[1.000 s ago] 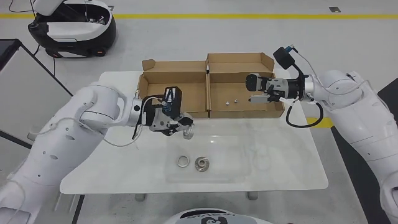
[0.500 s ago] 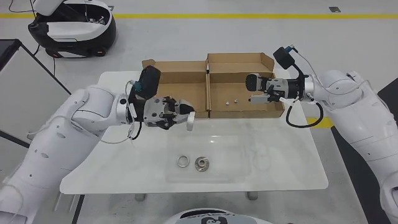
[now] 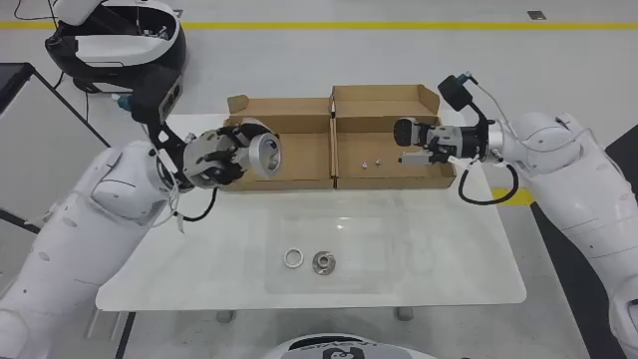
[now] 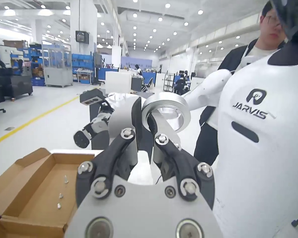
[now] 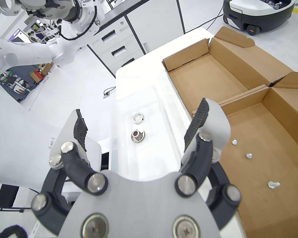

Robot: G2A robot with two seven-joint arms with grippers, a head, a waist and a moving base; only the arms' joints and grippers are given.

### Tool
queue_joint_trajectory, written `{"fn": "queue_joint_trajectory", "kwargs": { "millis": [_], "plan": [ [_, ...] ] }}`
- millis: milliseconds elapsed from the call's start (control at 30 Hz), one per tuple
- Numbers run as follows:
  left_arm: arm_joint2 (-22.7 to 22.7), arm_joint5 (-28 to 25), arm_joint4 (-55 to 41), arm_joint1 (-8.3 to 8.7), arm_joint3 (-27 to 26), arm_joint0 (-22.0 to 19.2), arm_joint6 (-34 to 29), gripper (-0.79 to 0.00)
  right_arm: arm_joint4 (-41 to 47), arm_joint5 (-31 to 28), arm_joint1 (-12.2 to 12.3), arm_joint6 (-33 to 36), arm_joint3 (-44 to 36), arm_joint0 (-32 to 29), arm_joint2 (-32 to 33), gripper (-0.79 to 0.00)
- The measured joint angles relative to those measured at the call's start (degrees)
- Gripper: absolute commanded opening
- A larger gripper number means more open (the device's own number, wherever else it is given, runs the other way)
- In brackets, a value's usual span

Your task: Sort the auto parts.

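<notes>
While the left gripper [image 4: 139, 118] clamps a metal ring [image 4: 164, 99] over the left box's [image 3: 304, 150] edge, the right gripper [image 5: 142, 116] gapes empty.

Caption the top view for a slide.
Left gripper holds a metal ring over the left box; open right gripper hangs over the right box; two parts lie on the table.

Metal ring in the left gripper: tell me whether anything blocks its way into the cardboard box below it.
Nothing visible does. The ring, clamped in the left gripper, hangs over the open-topped left box; the right gripper is aside, at the other box.
</notes>
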Motion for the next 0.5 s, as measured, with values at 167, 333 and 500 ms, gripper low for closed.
{"fn": "queue_joint_trajectory", "kwargs": {
  "millis": [167, 333, 500],
  "plan": [
    [-3.57, 0.00, -3.83, -0.48, -2.73, 2.61, -0.79, -0.785, 0.00, 0.00, 0.00, 0.00, 0.00, 0.00, 0.00, 0.000],
    [-7.56, 0.00, -11.12, -1.81, -4.74, 5.19, -5.50, -0.785, 0.00, 0.00, 0.00, 0.00, 0.00, 0.00, 0.00, 0.000],
    [-10.84, 0.00, -19.69, -3.36, -4.81, 6.57, -13.76, -0.785, 0.00, 0.00, 0.00, 0.00, 0.00, 0.00, 0.00, 0.000]
  ]
}}
